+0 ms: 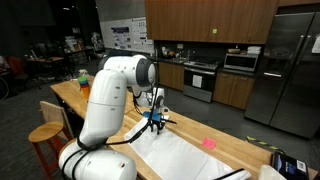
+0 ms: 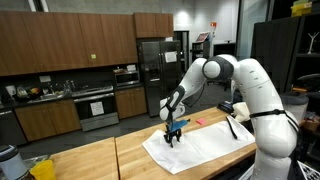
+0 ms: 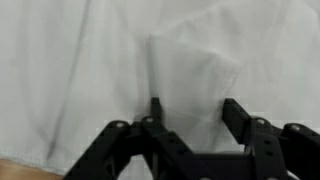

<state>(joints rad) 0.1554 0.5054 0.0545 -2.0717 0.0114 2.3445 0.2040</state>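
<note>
A white cloth (image 1: pixel 185 155) (image 2: pixel 205 140) lies spread on the wooden table (image 1: pixel 245 152) (image 2: pixel 90 160). My gripper (image 1: pixel 155 121) (image 2: pixel 172 135) points straight down onto the cloth's edge region in both exterior views. In the wrist view the cloth (image 3: pixel 80 60) fills the frame, with a raised fold (image 3: pixel 195 70) standing up in it. The gripper (image 3: pixel 195 105) straddles that fold: its two black fingers (image 3: pixel 156 105) are apart, one on each side, with the fold between them. Whether the pads press the fabric cannot be made out.
A small pink object (image 1: pixel 209 143) (image 2: pixel 197 122) lies on the table beside the cloth. A dark device (image 1: pixel 288 163) sits near the table's end. Wooden stools (image 1: pixel 47 135) stand along the table. Kitchen cabinets, an oven and a steel fridge (image 1: pixel 285 65) lie beyond.
</note>
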